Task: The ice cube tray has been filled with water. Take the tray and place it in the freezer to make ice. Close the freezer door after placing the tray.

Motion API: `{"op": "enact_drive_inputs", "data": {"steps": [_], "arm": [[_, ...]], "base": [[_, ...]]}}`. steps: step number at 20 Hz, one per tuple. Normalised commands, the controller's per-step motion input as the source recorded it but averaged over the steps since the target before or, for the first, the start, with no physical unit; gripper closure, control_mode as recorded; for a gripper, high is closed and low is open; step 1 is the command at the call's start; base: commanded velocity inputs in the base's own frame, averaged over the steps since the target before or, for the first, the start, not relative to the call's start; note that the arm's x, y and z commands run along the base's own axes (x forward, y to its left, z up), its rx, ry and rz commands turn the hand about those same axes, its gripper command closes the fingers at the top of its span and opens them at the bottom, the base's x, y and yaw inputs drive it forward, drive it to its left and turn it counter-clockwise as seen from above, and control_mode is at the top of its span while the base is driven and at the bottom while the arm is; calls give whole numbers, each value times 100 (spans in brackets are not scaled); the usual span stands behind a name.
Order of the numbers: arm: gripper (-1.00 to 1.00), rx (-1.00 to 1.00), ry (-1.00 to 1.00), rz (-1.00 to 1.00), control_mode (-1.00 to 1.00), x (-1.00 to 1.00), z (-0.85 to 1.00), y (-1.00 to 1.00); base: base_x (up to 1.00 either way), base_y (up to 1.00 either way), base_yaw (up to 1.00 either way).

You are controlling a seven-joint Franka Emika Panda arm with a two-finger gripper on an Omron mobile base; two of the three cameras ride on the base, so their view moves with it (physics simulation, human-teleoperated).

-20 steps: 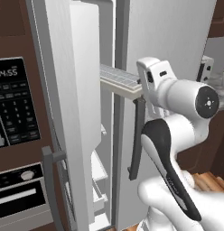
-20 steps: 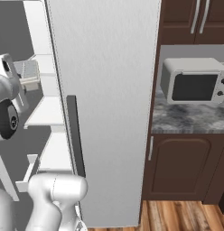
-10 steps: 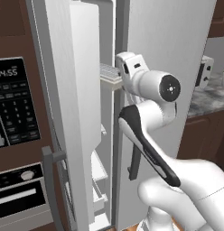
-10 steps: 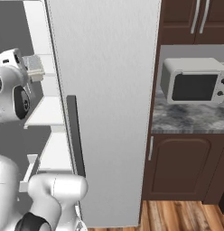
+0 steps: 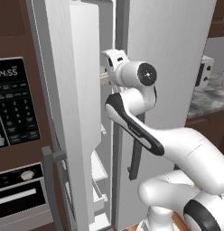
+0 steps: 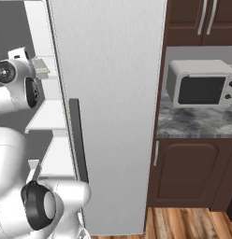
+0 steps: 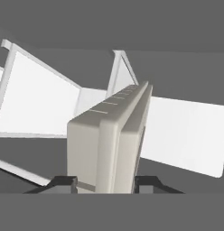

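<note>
From the left base view we see the arm reaching past the open freezer door point(image 5: 64, 113) into the freezer point(image 5: 101, 171). From the right base view, the ice cube tray point(image 6: 41, 68) pokes toward white shelves point(image 6: 47, 116). In the hand view, our end effector point(image 7: 104, 182) clamps the tray's end, held over a shelf.

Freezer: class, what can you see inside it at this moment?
White shelves and the ice cube tray, gripped between the fingers. The lower shelves are in plain view through the open freezer doorway.

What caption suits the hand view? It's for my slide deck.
Gripper shut on the ice cube tray, carrying it among the freezer's white shelves.
</note>
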Motion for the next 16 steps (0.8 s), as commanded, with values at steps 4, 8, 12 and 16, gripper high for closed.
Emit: {"op": "enact_drive_inputs", "data": {"steps": [4,8,12,16], "arm": [[100,0,7,0,-100,65,-15,28],[100,0,3,0,-100,58,-23,16],[100,0,0,0,-100,45,-25,14],[100,0,0,0,-100,46,-19,16]], "base": [[0,0,0],[0,0,0],[0,0,0],[0,0,0]]}}
